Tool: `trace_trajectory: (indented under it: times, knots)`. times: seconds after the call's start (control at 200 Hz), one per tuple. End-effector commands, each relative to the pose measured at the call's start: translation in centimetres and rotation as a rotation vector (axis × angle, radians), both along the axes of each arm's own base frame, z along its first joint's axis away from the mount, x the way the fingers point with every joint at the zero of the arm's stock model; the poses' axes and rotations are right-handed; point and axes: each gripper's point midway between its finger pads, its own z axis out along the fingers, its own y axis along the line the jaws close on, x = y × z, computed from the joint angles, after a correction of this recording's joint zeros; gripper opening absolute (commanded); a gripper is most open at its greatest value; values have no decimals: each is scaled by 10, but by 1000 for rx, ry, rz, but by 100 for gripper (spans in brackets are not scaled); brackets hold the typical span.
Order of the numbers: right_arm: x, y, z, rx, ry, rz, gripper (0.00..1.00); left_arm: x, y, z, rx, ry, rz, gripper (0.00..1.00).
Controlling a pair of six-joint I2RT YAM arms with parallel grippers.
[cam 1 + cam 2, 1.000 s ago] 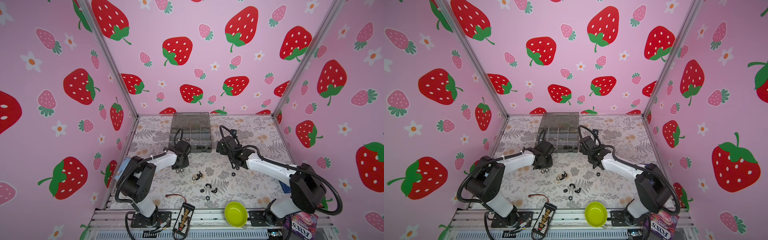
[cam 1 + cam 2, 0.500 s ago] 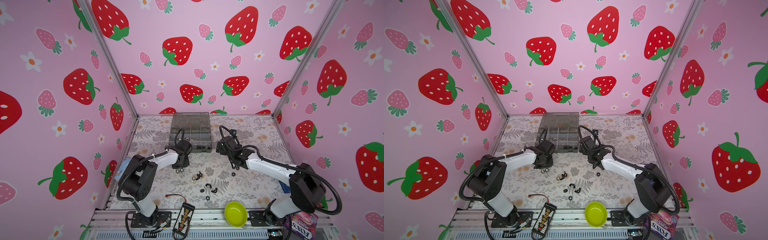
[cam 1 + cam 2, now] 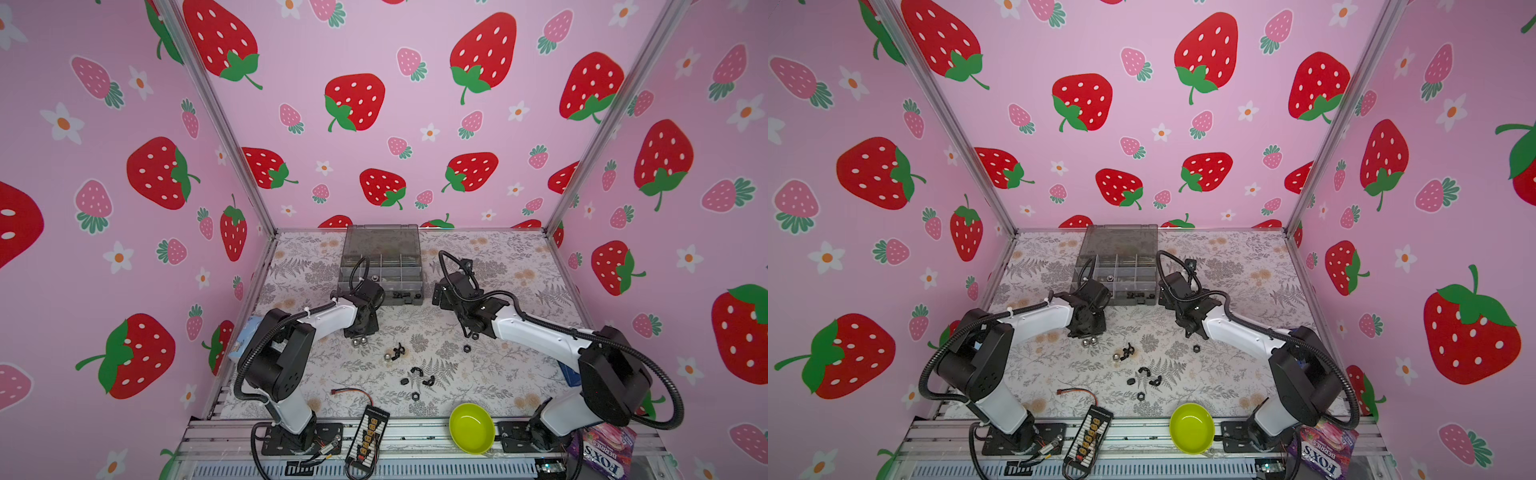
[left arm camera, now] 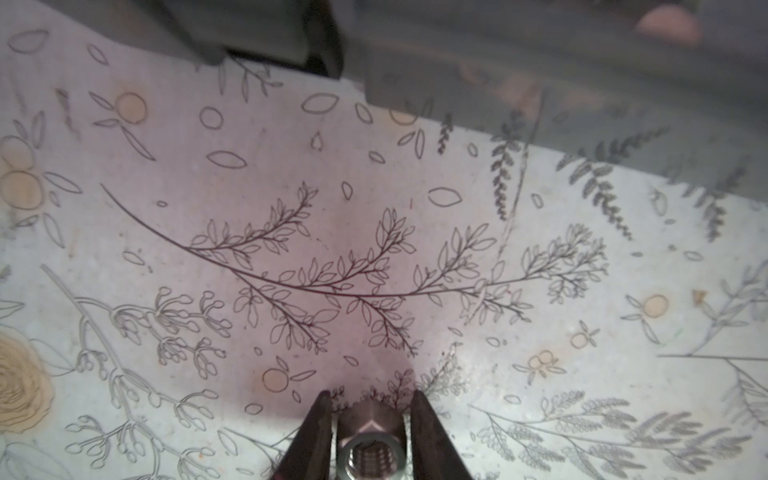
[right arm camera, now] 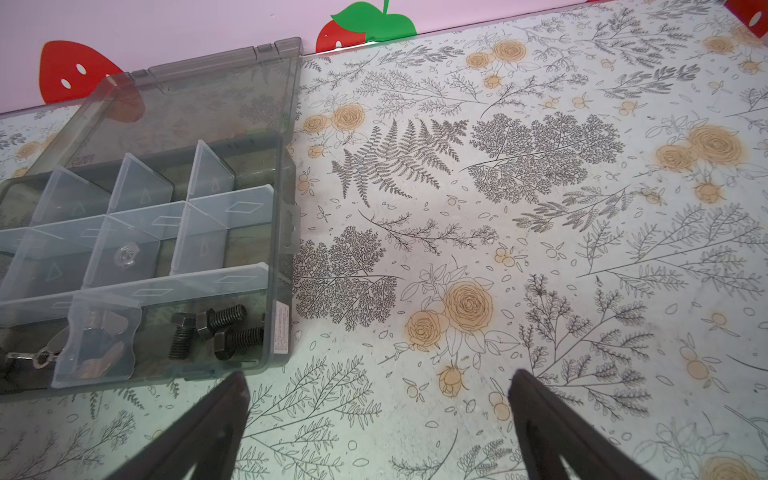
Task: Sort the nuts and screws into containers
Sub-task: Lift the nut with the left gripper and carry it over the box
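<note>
Plainly, the silver nut pinched in the left gripper is a small, hard, smooth metal piece. I judge it light, rigid and not fragile, but slick enough to twist or squirt out if the pinch sits off-centre. The jaws close on two opposite flat sides, with the threaded bore facing the wrist camera, and that looks like the right place to hold it.

In both top views this gripper hangs low over the bench, just in front of the organizer box and toward the left end of its front wall. The forearm reaches in from the bench's front left corner, and the wrist is bent downward. Two loose silver nuts lie just beside it, and black nuts are scattered toward the bench's middle.

The right gripper has its jaws spread wide and holds nothing. It is raised well above bare bench just off the box's front right corner. That corner compartment holds three black screws, and winged nuts lie in the compartment next to it.
</note>
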Motion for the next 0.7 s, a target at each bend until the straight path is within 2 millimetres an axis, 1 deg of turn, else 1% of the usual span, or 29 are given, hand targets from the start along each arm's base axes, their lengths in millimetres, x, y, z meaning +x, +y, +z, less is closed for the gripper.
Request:
trace_trajectory:
  times: [0.0, 0.1, 0.17, 0.36, 0.51, 0.695]
  knots:
    - [1, -7, 3, 6, -10, -32, 100, -39, 16, -25, 63, 165, 21, 34]
    - [1, -8, 5, 7, -17, -36, 100, -39, 17, -28, 69, 169, 21, 34]
    - [1, -8, 5, 7, -19, -38, 100, -38, 16, -29, 68, 171, 19, 28]
    - [0, -12, 5, 3, -21, -46, 100, -36, 16, -28, 71, 164, 21, 25]
    - [-1, -15, 7, 7, -27, -56, 100, -33, 16, -22, 69, 141, 25, 24]
    - [-1, -17, 10, 11, -39, -62, 100, -21, 16, -7, 66, 70, 36, 24]
